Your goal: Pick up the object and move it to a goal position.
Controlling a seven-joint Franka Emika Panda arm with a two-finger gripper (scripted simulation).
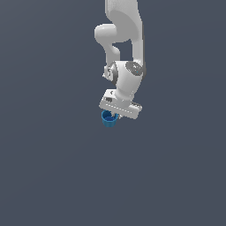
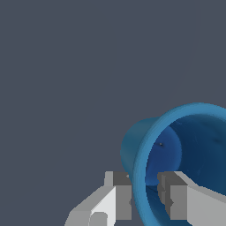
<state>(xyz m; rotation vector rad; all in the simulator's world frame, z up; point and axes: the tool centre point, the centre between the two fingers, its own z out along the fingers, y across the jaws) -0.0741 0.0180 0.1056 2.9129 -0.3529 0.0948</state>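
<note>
- Gripper [image 2: 145, 194] pinches the blue cup [image 2: 185, 150] by its rim wall, one finger inside, one outside.
- Swing fast and you may lose it (thin, off-centre hold).

Even, diffuse simulator lighting in both views; flat dark slate-grey background [image 1: 44, 176] without gradient, glare or cast shadows. Soft shading on the white glossy robot arm [image 1: 126, 26], brighter on upper curves, greyer beneath. Small blue ribbed bucket-shaped cup [image 2: 194, 145] rendered bright at the rim, darker inside the hollow. Coarse resolution in the exterior view, jagged edges; no blur or edge distortion in the wrist view
</note>
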